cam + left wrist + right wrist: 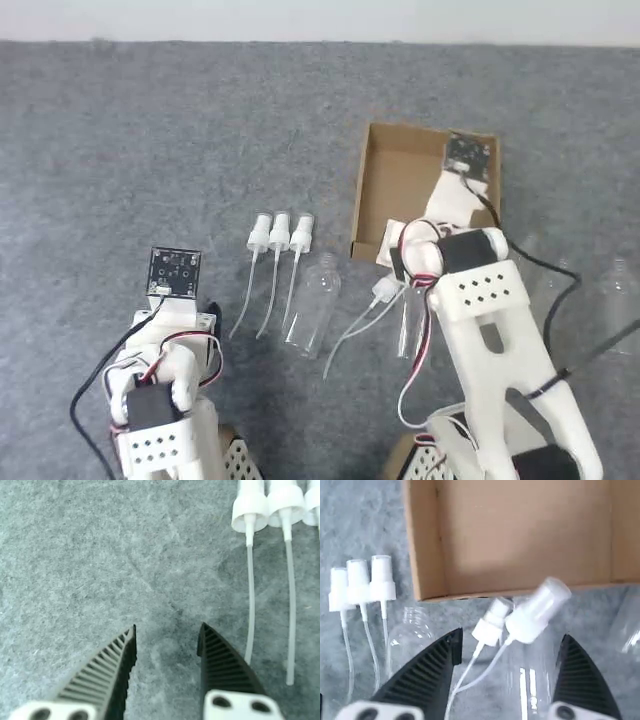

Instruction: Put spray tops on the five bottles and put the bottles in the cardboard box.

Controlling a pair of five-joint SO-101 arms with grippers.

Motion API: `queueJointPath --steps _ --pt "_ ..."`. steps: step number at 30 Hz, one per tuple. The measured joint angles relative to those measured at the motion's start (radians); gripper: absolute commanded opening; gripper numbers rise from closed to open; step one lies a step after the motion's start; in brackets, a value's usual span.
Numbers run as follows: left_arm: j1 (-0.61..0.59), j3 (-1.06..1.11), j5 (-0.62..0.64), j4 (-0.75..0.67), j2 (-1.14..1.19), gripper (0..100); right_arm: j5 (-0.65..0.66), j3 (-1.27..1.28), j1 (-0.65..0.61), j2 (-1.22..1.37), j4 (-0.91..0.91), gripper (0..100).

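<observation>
The cardboard box (pixel 361 200) stands open with nothing inside it, its near wall (pixel 520 594) just beyond my right gripper (pixel 511 636). That gripper is open, its jaws wide apart. Between them lie two loose spray tops (pixel 492 622) (pixel 540 605) with tubes trailing, over a clear bottle (pixel 530 685). A row of three spray tops (pixel 280 232) (pixel 250 505) lies left of another clear bottle (pixel 313 300) lying on its side. My left gripper (pixel 167 627) is open over bare carpet, short of the three tops.
Grey carpet covers the table. More clear bottles (pixel 620 290) (pixel 560 290) lie at the right, beside the right arm (pixel 480 290). The left arm (pixel 165 380) is at the front left. Open carpet stretches across the back and left.
</observation>
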Motion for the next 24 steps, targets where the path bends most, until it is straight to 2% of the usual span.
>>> queueJointPath --steps 7,19,24 --pt "0.0 0.0 0.0 0.0 0.0 18 -0.112 0.064 0.008 0.0 -0.078 26.5" --pt "0.0 0.0 0.0 0.0 0.0 18 -0.144 0.173 0.13 0.0 -0.262 26.2" --pt "0.0 0.0 0.0 0.0 0.0 18 -0.144 0.176 0.127 0.0 -0.27 15.9"
